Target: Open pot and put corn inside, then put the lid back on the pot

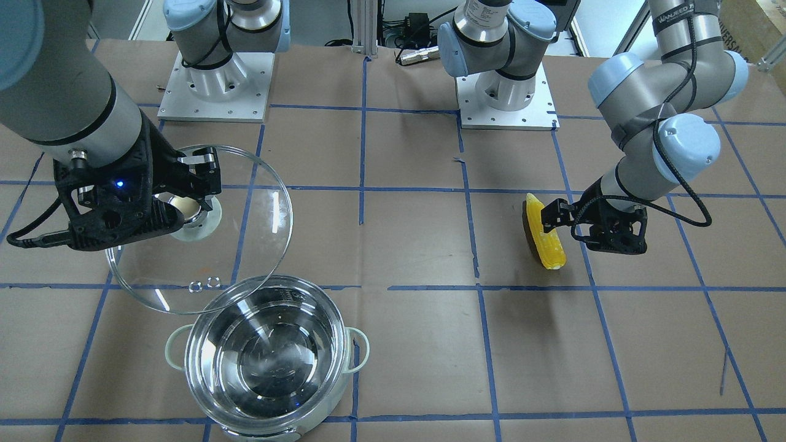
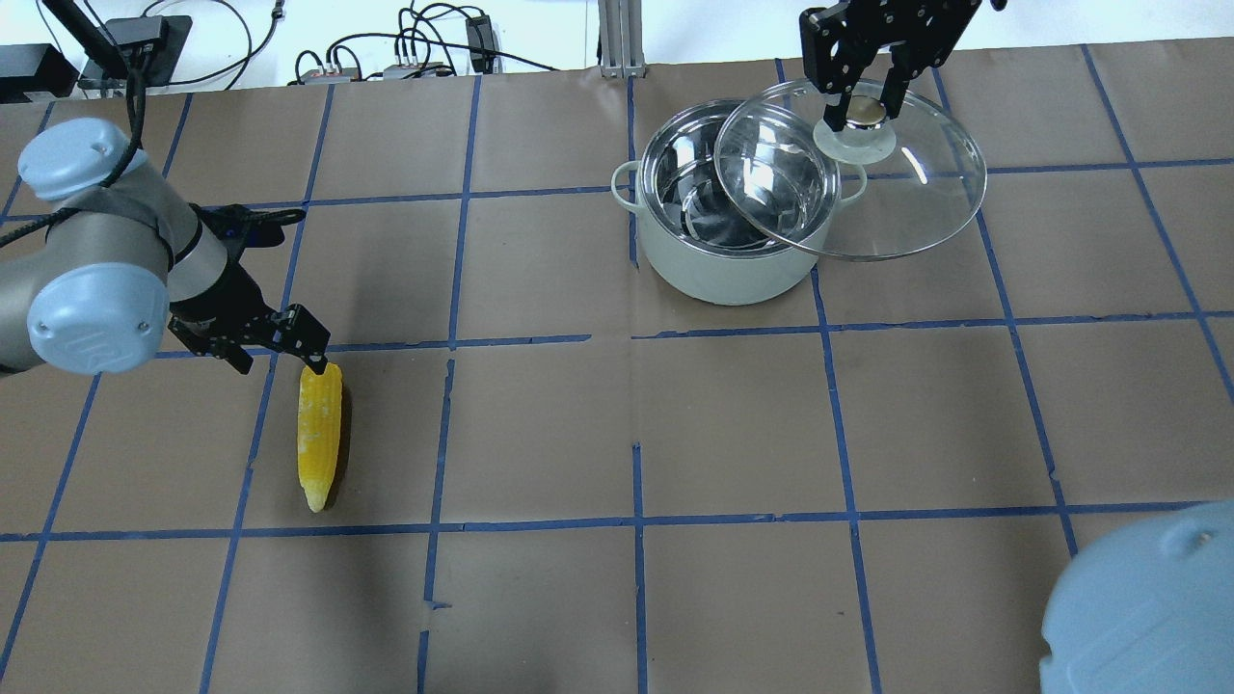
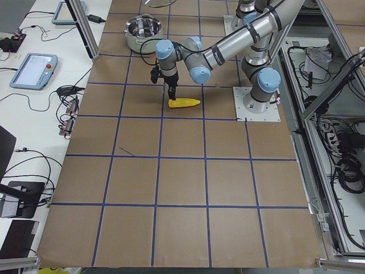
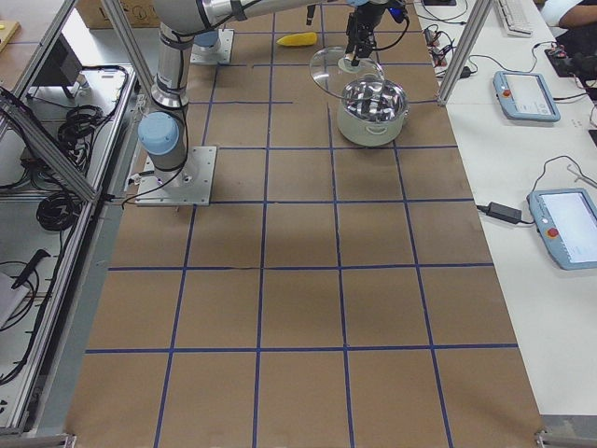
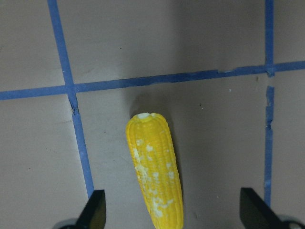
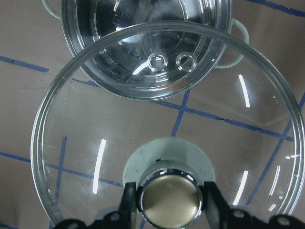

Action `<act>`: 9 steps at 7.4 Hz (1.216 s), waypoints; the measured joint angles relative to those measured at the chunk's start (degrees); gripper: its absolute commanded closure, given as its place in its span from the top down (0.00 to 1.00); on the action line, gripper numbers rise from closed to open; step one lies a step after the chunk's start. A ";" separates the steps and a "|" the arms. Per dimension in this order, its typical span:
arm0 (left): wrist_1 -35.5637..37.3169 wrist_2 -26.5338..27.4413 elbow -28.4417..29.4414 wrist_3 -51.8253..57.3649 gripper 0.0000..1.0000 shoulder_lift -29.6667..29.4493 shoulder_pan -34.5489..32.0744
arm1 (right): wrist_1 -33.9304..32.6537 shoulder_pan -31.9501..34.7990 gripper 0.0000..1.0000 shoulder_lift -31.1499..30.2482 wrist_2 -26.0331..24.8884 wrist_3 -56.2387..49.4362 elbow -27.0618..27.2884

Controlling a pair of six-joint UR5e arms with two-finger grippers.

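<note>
The corn [image 2: 319, 434] lies on the table at the left, its pointed end toward the robot. My left gripper [image 2: 289, 349] is open and low over the thick end; in the left wrist view its fingers [image 5: 96, 210] stand wide on both sides of the corn [image 5: 155, 171]. The pot [image 2: 713, 270] stands open and empty at the far middle. My right gripper [image 2: 865, 104] is shut on the knob of the glass lid [image 2: 925, 193], holding it lifted and tilted beside the pot, overlapping its rim. From the front I see the pot [image 1: 276, 362], lid [image 1: 258, 202] and corn [image 1: 543, 236].
Brown paper with a blue tape grid covers the table [image 2: 733, 434]. The two arm bases [image 1: 215, 86] stand at the robot's edge. Cables and boxes [image 2: 405, 58] lie beyond the far edge. Tablets [image 4: 527, 93] sit on side benches.
</note>
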 measured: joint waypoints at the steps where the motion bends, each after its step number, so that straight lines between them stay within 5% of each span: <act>1: 2.24 -0.03 -1.81 -0.09 1.00 -1.70 0.48 | -0.07 0.00 0.42 -0.02 0.01 0.03 -0.02; 2: 4.89 -0.07 -3.20 -0.46 0.91 -3.18 0.64 | -0.10 0.00 0.42 -0.02 -0.08 0.03 -0.03; 4: 9.82 -0.05 -5.39 -2.36 0.37 -6.05 0.33 | -0.16 0.00 0.40 0.05 -0.31 -0.04 0.01; 5: 11.08 -0.02 -5.81 -2.85 0.22 -6.58 0.09 | -0.14 0.00 0.39 0.09 -0.39 -0.10 0.10; 9: 11.58 -1.16 -3.47 -7.63 0.19 -4.93 -2.90 | -1.69 -0.45 0.37 -2.34 -0.18 -0.47 6.53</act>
